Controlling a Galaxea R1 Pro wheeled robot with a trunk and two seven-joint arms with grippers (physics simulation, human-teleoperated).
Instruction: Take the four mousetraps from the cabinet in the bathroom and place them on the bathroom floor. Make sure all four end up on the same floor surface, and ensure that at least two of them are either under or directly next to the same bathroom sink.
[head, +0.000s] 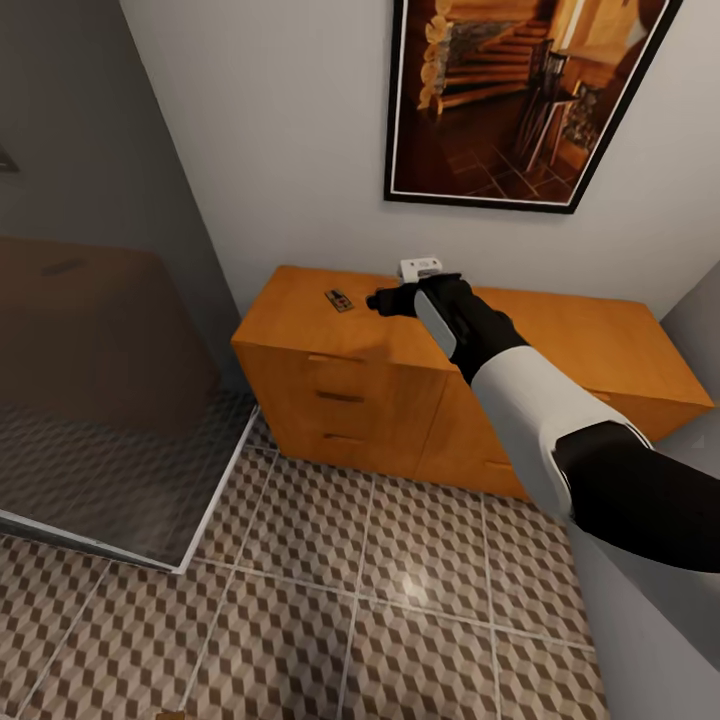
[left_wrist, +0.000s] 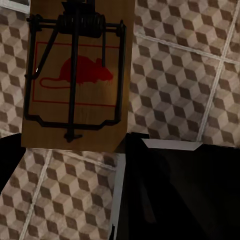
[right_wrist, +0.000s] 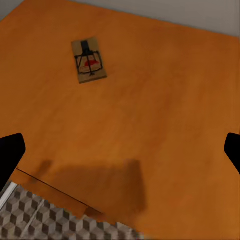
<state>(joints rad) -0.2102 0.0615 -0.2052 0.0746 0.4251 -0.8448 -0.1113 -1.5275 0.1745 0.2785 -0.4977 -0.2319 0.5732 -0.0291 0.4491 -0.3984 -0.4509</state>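
right pincer (head: 378, 299): wide, over cabinet (head: 330, 385), near trap (right_wrist: 88, 60).
left pincer: holds second trap (left_wrist: 77, 75) above floor (left_wrist: 190, 75).
risk: off-centre closing could skid the flat trap.

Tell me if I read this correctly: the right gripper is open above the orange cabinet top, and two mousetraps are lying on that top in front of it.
Not quite. Only one mousetrap lies on the cabinet top, not two; the right wrist view shows it alone on the wood, and the head view agrees. The rest holds: the right gripper is open above that top.
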